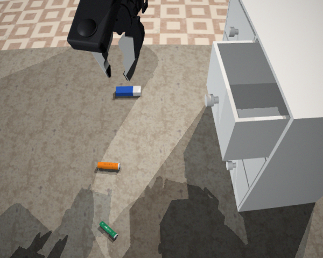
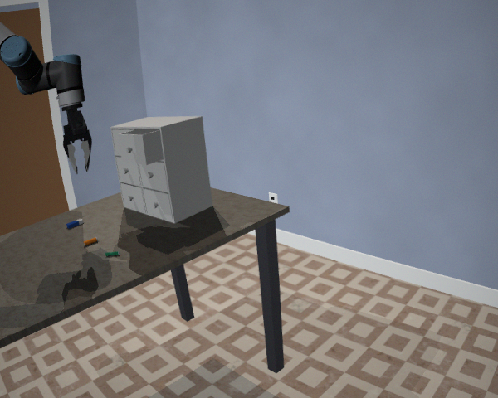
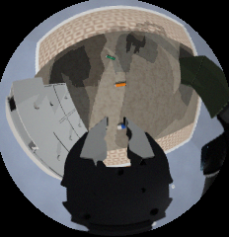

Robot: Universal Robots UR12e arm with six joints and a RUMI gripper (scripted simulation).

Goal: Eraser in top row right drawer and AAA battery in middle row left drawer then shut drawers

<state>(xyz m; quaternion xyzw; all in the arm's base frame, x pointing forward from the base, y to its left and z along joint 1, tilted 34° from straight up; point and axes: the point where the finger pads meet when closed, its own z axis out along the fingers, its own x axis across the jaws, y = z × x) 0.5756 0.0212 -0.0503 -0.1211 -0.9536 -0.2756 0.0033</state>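
Note:
The blue-and-white eraser (image 1: 125, 91) (image 2: 73, 224) (image 3: 122, 126) lies on the table. My gripper (image 1: 118, 77) (image 2: 81, 172) (image 3: 115, 118) points down, high above the table near the eraser. Its fingers stand part open with nothing between them. The slim green battery (image 1: 108, 229) (image 2: 112, 254) (image 3: 111, 57) looks like the AAA; it lies on the table. The white chest (image 1: 300, 155) (image 2: 187, 171) (image 3: 42, 128) stands upright. Its top right drawer (image 1: 225, 127) (image 2: 151, 148) is pulled out and looks empty where its inside shows. The middle left drawer (image 2: 133, 176) is shut.
A thicker orange battery (image 1: 108, 165) (image 2: 90, 241) (image 3: 120, 84) lies between the eraser and the green battery. The pulled-out drawer juts over the table, with its knob (image 1: 210, 100) towards the gripper's side. The other drawers seen look shut.

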